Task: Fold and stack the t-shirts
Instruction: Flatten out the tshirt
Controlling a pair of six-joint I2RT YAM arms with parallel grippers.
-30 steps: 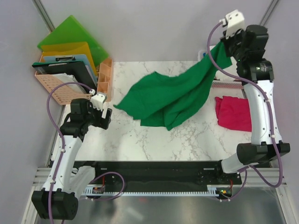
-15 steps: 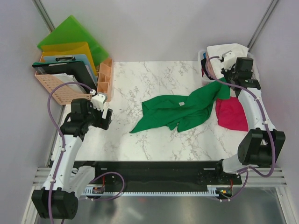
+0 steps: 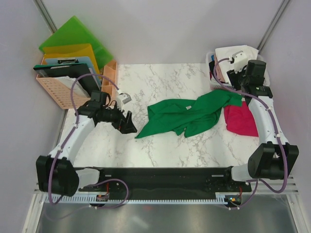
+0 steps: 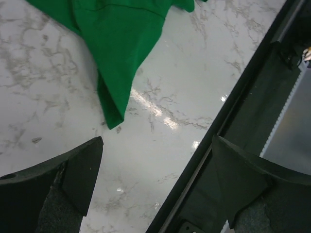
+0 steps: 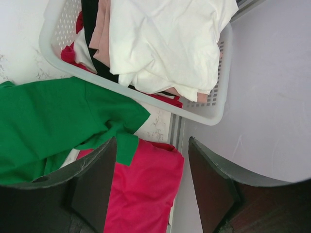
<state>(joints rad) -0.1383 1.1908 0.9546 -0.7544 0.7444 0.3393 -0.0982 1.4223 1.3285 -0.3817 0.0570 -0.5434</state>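
I see the left gripper (image 3: 129,124) spread wide and empty, well above the marble table (image 3: 160,150), just beside the lower-left tip of the green t-shirt (image 3: 184,114), which lies crumpled and unfolded mid-table. Its right sleeve overlaps the top-left corner of the magenta-red t-shirt (image 3: 240,119) near the right edge. The right gripper (image 5: 152,145) hangs above that overlap, jaws apart, gripping nothing, with the basket (image 5: 214,111) of white and pink tees just beyond.
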